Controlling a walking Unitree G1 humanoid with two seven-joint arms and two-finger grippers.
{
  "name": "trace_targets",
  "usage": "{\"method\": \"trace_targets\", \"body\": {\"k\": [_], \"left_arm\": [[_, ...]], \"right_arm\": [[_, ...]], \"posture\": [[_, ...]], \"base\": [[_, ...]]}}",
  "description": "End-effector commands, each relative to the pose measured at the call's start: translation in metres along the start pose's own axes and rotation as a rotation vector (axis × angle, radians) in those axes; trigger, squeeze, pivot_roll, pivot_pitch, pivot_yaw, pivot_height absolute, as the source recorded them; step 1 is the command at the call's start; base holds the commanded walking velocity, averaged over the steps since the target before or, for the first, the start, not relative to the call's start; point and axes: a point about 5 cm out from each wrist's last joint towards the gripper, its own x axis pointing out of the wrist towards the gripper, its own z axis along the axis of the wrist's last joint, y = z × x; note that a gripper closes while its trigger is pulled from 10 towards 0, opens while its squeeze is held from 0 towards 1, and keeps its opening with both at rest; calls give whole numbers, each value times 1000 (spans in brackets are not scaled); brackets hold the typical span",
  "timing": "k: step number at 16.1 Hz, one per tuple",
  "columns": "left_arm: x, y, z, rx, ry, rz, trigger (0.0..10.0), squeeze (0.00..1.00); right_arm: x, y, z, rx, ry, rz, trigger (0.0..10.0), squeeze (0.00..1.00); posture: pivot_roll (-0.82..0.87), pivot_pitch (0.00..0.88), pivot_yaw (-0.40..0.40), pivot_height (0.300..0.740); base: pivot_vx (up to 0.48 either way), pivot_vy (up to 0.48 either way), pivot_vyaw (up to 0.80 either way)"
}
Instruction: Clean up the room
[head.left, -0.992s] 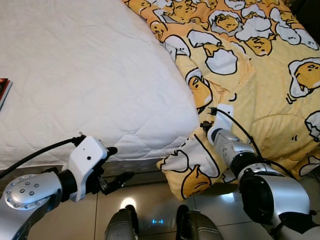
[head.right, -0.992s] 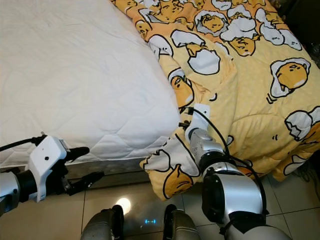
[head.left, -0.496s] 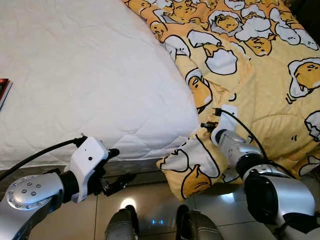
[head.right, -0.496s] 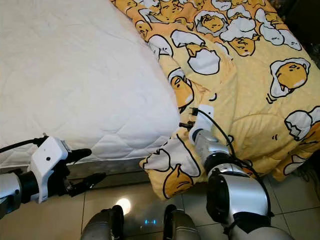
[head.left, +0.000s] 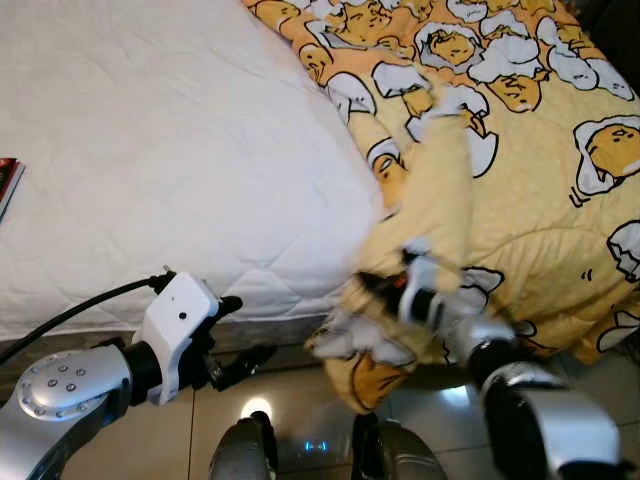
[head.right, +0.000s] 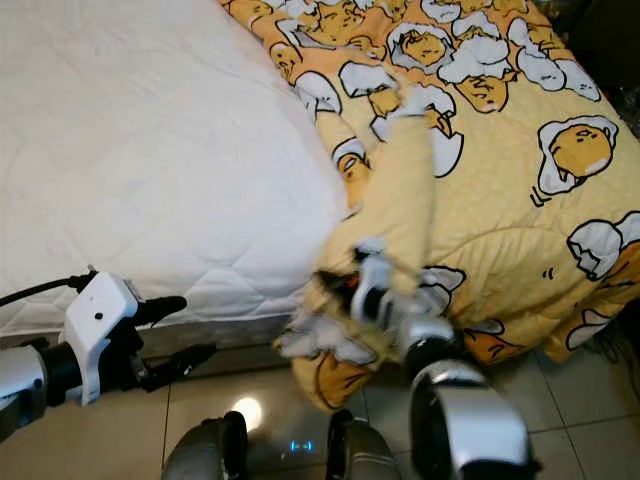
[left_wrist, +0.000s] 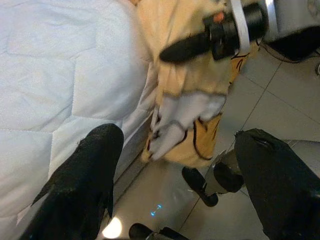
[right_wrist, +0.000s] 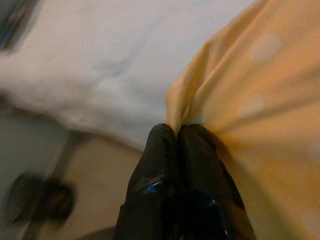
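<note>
Your right gripper (right_wrist: 175, 137) was clamped on the blanket (head.left: 540, 190) edge at the bed (head.left: 150, 150) corner. Your left gripper (head.left: 235, 330), fingers apart, hung idle above the bed's front edge. The blanket lay bunched; spreading it evidently remained.

The yellow blanket (head.left: 520, 200), printed with egg characters, is bunched into a ridge, its edge pinched between the right gripper's (right_wrist: 176, 131) closed jaws.
</note>
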Motion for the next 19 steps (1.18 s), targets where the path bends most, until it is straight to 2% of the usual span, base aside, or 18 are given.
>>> {"method": "trace_targets", "body": {"k": [1,2,4,8,12,14,15,19], "left_arm": [[1,-4,0,1,2,-16,10000,0],[2,-4,0,0,2,-15,10000,0],[1,-4,0,-2,2,-15,10000,0],[1,-6,-1,-8,4,-18,10000,0],[1,-8,-2,-10,4,-22,10000,0],[0,-9,-3,-11,9,-22,10000,0],[-1,-10,-4,-11,13,-23,10000,0],[-1,-11,-3,-6,11,-26,10000,0]], "right_arm": [[4,11,-9,-28,48,111,0,0],[9,30,-27,-58,118,270,0,0],[6,59,-51,-112,222,504,0,0],[-10,94,-65,-169,294,760,0,0],[-28,116,-71,-187,349,911,0,0],[-32,124,-72,-192,358,949,0,0],[-35,134,-73,-194,358,983,0,0],[-35,139,-74,-197,335,969,0,0]], "posture": [[170,252,2,740],[170,251,1,740],[170,251,1,740],[162,239,-2,740],[169,238,-8,740],[169,234,-12,740],[169,231,-15,740],[177,223,-20,740]], "base": [[0,0,0],[0,0,0],[0,0,0],[0,0,0],[0,0,0],[0,0,0],[0,0,0],[0,0,0]]}}
